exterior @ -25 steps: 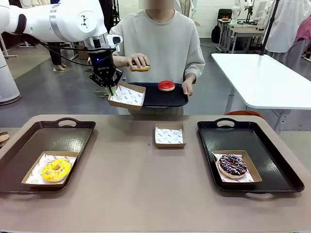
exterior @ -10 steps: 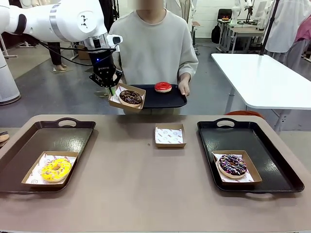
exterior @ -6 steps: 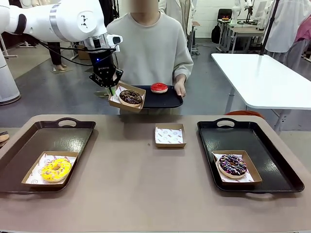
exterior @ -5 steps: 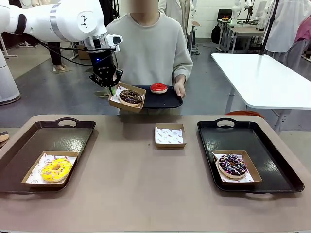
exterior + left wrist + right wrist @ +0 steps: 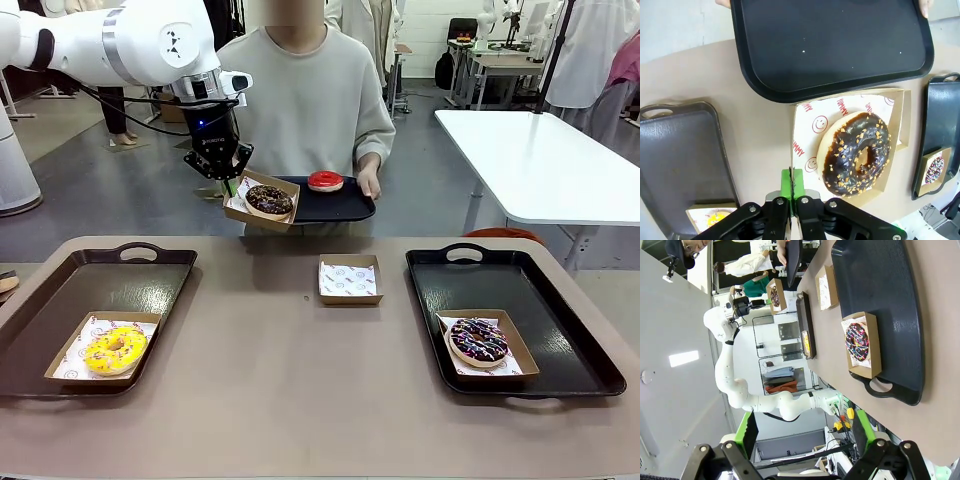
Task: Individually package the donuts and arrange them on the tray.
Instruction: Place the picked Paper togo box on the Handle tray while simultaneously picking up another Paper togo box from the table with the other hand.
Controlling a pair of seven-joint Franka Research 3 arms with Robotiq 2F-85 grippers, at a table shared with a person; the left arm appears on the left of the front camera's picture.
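Chocolate donut [image 5: 837,160] looks speckled brown from front, probably nut-crumbed from left wrist.

Bright, even light from overhead fills the room. The front view is sharp, with only soft, short shadows on the tabletop [image 5: 300,400]. In the left wrist view the glaze of the chocolate donut [image 5: 856,152] carries small highlights. The white liner of the cardboard box [image 5: 902,120] reads clean, and the black tray [image 5: 830,45] bows near the borders. The right wrist view bends strongly, and the right gripper [image 5: 804,430] sits dark at its bottom edge.
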